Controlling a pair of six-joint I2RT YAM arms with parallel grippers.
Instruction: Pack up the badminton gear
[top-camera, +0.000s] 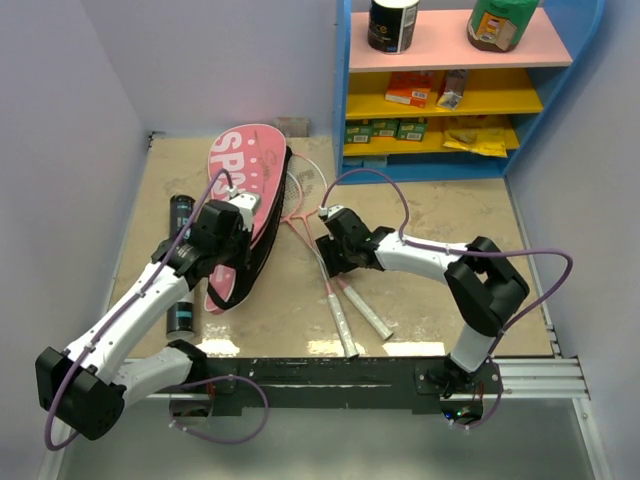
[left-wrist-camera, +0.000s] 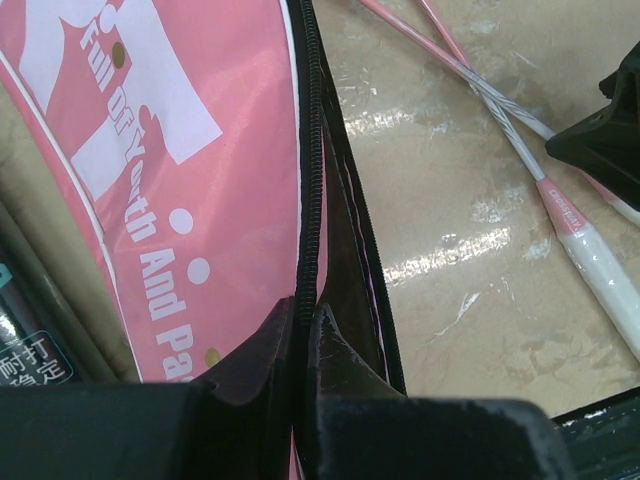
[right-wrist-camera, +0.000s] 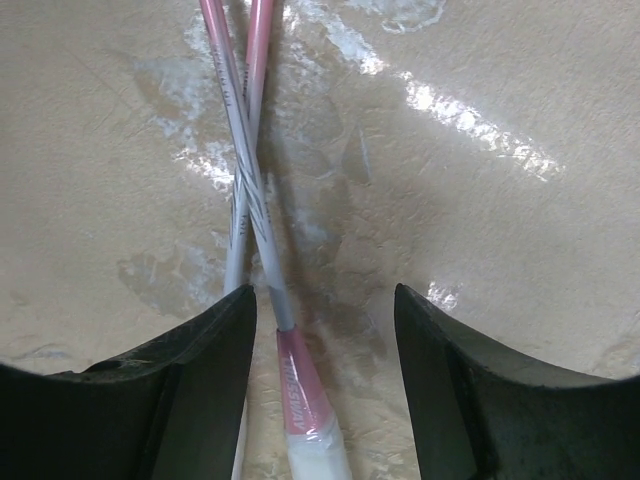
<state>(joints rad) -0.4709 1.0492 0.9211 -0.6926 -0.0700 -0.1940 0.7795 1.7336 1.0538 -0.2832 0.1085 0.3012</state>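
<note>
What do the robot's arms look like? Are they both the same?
Yes, they match. The left arm and the right arm are made of white tube parts joined by chunky black joints. A thin purple cable loops along each one. Each arm ends in two smooth black fingers.

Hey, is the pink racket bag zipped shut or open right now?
Open: the bag gapes along its zipper, the left gripper pinching one edge.

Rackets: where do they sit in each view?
Top external: rackets at centre, right of the pink bag.
Left wrist: upper right corner, likewise right of the bag.
Right wrist: crossed shafts between the open fingers.
Shared landmark: pink band above a white handle.
</note>
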